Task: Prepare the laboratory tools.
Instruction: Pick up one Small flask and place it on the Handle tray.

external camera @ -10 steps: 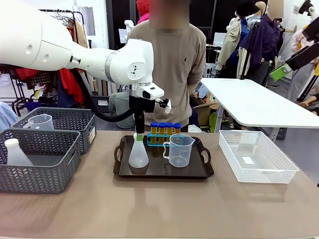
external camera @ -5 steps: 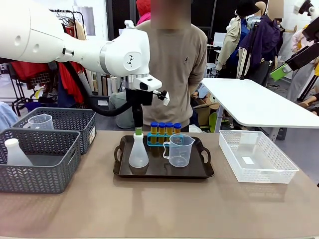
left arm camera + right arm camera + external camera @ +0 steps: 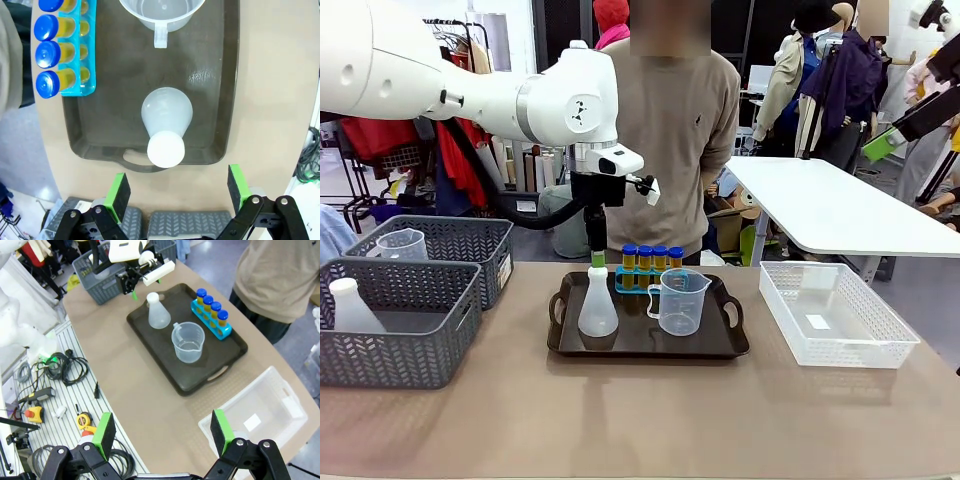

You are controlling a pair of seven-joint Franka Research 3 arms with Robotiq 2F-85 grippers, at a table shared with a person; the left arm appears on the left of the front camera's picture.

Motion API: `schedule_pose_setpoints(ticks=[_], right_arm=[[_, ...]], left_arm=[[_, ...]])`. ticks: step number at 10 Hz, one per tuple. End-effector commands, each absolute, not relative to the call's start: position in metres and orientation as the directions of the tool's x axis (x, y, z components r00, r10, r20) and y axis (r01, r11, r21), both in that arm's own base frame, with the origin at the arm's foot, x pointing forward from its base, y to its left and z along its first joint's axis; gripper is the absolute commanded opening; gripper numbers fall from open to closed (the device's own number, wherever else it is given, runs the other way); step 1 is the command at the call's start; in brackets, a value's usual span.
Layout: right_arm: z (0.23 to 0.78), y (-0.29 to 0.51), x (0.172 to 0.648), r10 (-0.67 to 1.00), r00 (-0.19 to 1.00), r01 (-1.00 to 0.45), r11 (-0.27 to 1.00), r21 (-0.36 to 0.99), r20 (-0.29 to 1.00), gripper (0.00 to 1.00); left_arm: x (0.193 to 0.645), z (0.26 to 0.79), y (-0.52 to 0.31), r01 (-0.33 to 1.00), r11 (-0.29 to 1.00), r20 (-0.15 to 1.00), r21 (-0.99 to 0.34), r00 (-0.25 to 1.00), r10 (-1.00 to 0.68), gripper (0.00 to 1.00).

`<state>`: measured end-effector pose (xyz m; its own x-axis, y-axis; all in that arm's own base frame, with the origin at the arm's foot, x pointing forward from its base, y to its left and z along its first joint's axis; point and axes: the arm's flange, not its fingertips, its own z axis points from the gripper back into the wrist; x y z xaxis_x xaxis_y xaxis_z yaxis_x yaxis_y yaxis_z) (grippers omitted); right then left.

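Black tray crowded: flask left, beaker right, narrow gap between; tube rack blocks far edge. Left gripper hangs over flask neck. Grey baskets wall left side; white basket right. Near tabletop open.

No readable text, brand or number is showing; the label on the grey basket is appearing too small to read.

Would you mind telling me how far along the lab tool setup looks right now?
Done: the flask, beaker and blue rack with four amber tubes stand on the black tray. In hand: nothing; the left gripper hangs open above the flask, the right gripper open, off to the side. Left: seemingly nothing, though another flask and beaker sit in the grey baskets.
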<state>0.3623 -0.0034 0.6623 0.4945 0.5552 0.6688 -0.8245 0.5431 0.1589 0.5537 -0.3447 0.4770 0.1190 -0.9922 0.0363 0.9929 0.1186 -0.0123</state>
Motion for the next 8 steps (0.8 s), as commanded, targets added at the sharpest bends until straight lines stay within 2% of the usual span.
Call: schedule_pose_setpoints(ticks=[1, 6, 7, 8], right_arm=[[0.664, -0.003, 0.363, 0.542, 0.482, -0.832, 0.530, 0.165, 0.689, 1.00], [0.664, -0.003, 0.363, 0.542, 0.482, -0.832, 0.530, 0.165, 0.689, 1.00], [0.664, -0.003, 0.363, 0.542, 0.482, -0.832, 0.530, 0.165, 0.689, 1.00], [0.664, -0.003, 0.363, 0.542, 0.482, -0.832, 0.530, 0.165, 0.689, 1.00]], left_arm=[[0.554, 0.477, -0.343, 0.993, 0.116, 0.036, -0.003, 0.116, -0.993, 1.00], [0.555, 0.476, -0.345, 0.993, 0.119, 0.037, -0.014, 0.119, -0.992, 1.00], [0.554, 0.493, -0.331, 0.994, 0.096, 0.045, -0.056, 0.098, -0.994, 1.00], [0.547, 0.506, -0.324, 0.993, 0.107, 0.073, -0.044, 0.109, -0.991, 1.00]])
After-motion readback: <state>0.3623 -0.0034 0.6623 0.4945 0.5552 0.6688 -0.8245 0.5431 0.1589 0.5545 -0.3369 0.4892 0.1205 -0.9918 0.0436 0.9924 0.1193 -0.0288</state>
